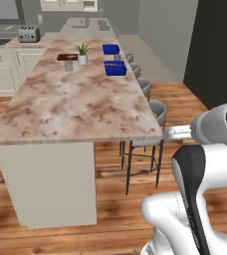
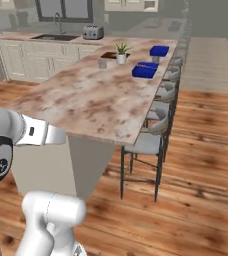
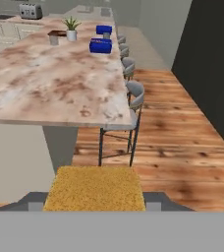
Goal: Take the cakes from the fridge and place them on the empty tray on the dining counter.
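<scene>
The tan-golden cake (image 3: 95,188) is gripped between the fingers of the tool (image 3: 95,205), well short of the counter (image 1: 75,99). Two blue trays (image 1: 115,68) are seen near its far edge; delivery there is judged outstanding.

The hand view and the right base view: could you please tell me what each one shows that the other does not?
Hand view alone: the tan-golden cake up close between the claw tips, and the dark fridge side on the right.

Right base view alone: the window above the sink, and the robot's white arm.

Both: the dining counter with the potted plant, two blue trays, the nearer tray, the toaster, the row of stools and the wood floor.
</scene>
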